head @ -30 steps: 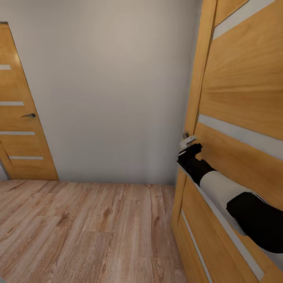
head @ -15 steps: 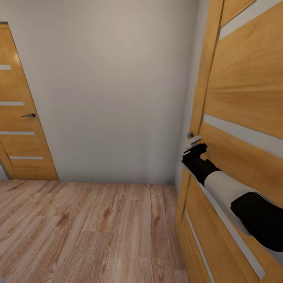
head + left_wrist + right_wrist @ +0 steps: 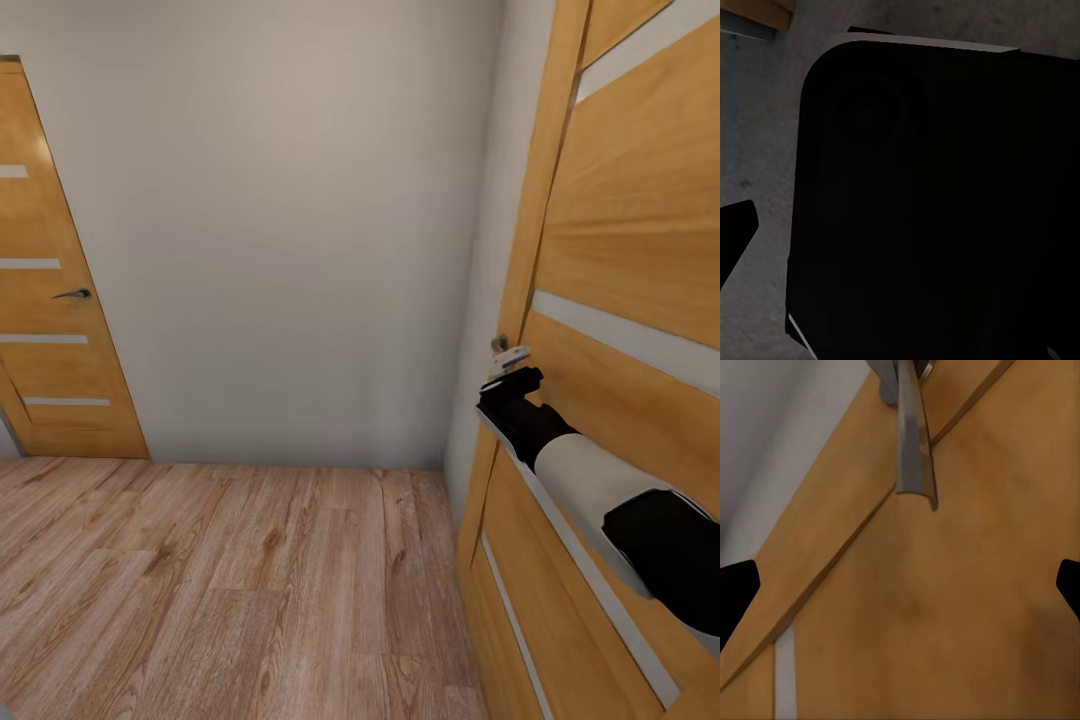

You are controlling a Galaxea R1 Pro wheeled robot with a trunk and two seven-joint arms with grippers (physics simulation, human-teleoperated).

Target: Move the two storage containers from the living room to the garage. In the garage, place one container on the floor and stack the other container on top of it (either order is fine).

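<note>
I count two wooden doors: one far left (image 3: pixel 45 300), one at my right gripper (image 3: pixel 512 372), whose fingers (image 3: pixel 736 585) are spread; handle (image 3: pixel 913 442) unheld. Left gripper: can't tell.

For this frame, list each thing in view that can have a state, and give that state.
Light-wood door with pale stripes at the right: swung partly open, its edge away from the wall.
Grey metal lever handle on that door: level with the right gripper, not gripped.
Light-wood door at the far left: shut, dark handle horizontal.
Right gripper: open, against the right door's face.
Left gripper: cannot tell; one dark fingertip shows over grey floor.
</note>
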